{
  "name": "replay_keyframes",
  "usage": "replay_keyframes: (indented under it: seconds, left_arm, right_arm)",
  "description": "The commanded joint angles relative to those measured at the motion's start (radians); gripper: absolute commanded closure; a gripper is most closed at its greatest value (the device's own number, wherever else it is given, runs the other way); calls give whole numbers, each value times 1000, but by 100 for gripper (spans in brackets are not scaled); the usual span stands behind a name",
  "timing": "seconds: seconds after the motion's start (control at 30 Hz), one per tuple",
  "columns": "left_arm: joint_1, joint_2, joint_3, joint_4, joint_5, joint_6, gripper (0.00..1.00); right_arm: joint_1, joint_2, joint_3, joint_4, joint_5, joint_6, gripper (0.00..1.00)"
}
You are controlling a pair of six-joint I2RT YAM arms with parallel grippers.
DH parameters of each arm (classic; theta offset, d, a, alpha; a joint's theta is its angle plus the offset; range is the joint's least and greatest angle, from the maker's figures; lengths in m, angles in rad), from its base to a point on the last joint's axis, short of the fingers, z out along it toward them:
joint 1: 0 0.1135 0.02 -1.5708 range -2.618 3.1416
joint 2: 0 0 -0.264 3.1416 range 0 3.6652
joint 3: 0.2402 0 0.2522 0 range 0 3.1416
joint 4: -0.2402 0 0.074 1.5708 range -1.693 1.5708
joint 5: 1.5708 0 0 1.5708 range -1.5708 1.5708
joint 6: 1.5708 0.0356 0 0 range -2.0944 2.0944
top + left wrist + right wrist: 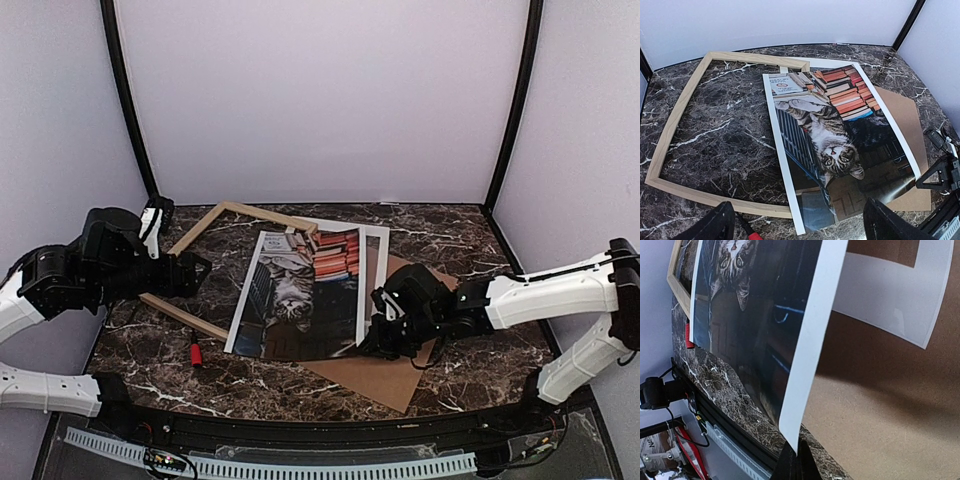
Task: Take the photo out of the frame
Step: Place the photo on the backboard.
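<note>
Our right gripper (793, 460) pinches the near corner of the large cat-and-books photo print (300, 290); our left gripper (203, 270) gapes wide. The thin light-wood rectangular frame (755, 57) encloses bare marble table (725, 125), with the print overlapping its right edge.

Top cam high rear; wrist cams close; share photo (300, 295).

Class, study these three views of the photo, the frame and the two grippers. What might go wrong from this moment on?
1. The right gripper pinches only one corner of the photo, which bows there. A pull might crease or tear it, or the corner might slip out.
2. The photo's edge lies across the frame. Dragging it could snag or shift the frame, since the open left gripper holds nothing.
</note>
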Motion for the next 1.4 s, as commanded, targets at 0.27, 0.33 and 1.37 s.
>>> replay_keyframes:
  seconds: [0.27, 0.33, 1.37]
  left_arm:
    - [4, 65, -6, 55, 37, 10, 9]
    - [4, 73, -7, 66, 37, 11, 9]
    - [6, 182, 51, 145, -29, 112, 7]
  right_arm:
    - [5, -104, -151, -54, -178, 17, 100]
    - [19, -123, -182, -60, -194, 26, 100]
    - [-96, -285, 144, -546, 329, -219, 6]
